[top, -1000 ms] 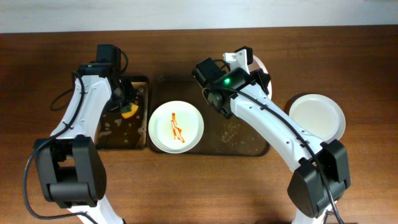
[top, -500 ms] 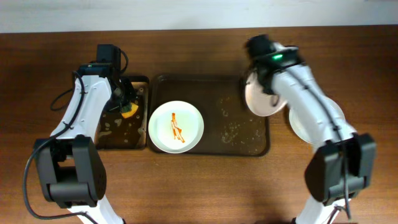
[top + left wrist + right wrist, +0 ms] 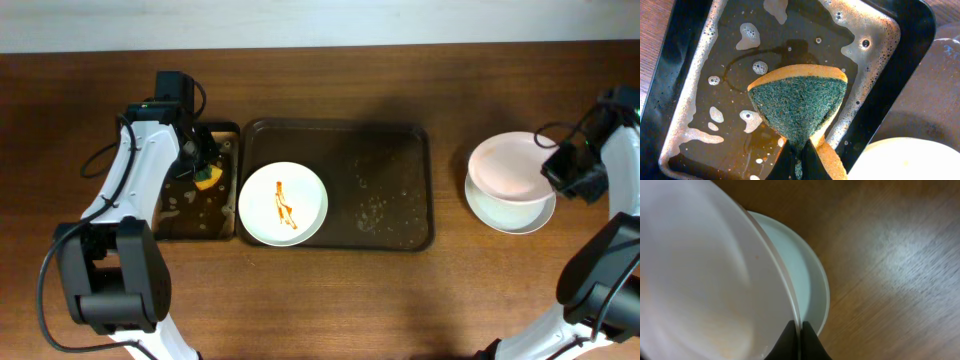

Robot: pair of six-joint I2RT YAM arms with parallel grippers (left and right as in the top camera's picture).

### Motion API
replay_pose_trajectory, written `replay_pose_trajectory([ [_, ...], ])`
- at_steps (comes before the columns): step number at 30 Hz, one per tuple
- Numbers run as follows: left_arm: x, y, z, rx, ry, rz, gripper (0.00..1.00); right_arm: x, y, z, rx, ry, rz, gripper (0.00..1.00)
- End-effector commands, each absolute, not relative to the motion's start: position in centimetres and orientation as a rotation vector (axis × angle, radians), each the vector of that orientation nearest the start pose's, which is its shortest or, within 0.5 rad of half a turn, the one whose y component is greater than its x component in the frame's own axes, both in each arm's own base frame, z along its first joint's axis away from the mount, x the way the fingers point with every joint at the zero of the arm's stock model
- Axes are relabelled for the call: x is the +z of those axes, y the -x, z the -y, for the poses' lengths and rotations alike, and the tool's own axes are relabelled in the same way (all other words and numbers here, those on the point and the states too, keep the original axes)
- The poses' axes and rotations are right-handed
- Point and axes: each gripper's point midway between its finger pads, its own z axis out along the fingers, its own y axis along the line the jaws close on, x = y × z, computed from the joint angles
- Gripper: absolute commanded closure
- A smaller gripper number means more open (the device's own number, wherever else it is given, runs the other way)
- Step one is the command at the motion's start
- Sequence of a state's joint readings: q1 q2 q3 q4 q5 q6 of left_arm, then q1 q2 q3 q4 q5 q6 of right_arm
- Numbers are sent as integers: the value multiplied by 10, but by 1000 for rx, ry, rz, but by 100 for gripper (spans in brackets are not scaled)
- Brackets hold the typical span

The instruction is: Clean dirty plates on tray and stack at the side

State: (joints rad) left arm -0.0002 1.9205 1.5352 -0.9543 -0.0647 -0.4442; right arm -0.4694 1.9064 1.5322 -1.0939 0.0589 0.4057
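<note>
One white plate [image 3: 283,203] with orange-red streaks lies at the left end of the dark brown tray [image 3: 395,200]. My right gripper [image 3: 556,172] [image 3: 799,335] is shut on the rim of a clean plate [image 3: 510,166] [image 3: 705,275], holding it tilted just above another white plate [image 3: 516,212] [image 3: 807,282] that rests on the table to the right of the tray. My left gripper [image 3: 203,170] [image 3: 799,162] is shut on a yellow sponge with a green scouring face [image 3: 797,107], over the soapy water in the black tray [image 3: 195,220] [image 3: 685,60].
Water drops and smears mark the right half of the brown tray. The black tray lies against its left side. Bare wooden table [image 3: 330,300] runs along the front, and a pale wall edge runs along the back.
My right arm swung the held plate off the brown tray's right end and rightwards, to above the plate on the table. The left arm stayed still.
</note>
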Motion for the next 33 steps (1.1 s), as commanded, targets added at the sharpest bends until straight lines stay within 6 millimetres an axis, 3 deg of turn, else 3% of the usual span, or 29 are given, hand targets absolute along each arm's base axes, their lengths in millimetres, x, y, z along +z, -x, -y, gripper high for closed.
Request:
replay_pose_trajectory([
  [1, 98, -418, -15, 30, 633, -2798, 100, 79, -323, 184, -30, -1330, -2738, 96],
  [6, 98, -418, -15, 30, 633, -2798, 100, 77, -318, 179, 9, -1280, -2789, 95],
  [7, 98, -418, -15, 30, 633, -2798, 100, 76, -316, 177, 11, -1285, -2800, 85],
  [8, 98, -418, -15, 31, 633, -2799, 100, 76, -313, 175, 14, -1291, -2812, 63],
  [12, 97, -418, -15, 31, 633, -2800, 100, 79, -323, 148, 257, -1158, -2856, 59],
  [14, 97, -418, -15, 31, 633, -2800, 100, 90, -341, 116, 490, -940, -2856, 55],
  [17, 97, -418, -14, 27, 632, -2801, 100, 103, -362, 69, 665, -607, -2851, 53],
  [21, 97, -418, -13, 15, 619, -2806, 100, 109, -383, -1, 737, -252, -2849, 53],
  [25, 97, -419, 6, -90, 478, -2844, 100, 110, -397, -80, 746, 81, -2819, 53],
  [28, 97, -418, 25, -148, 366, -2866, 100, 102, -396, -131, 733, 220, -2825, 53],
  [33, 96, -411, 64, -172, 220, -2896, 100, 74, -385, -194, 715, 236, -2898, 54],
])
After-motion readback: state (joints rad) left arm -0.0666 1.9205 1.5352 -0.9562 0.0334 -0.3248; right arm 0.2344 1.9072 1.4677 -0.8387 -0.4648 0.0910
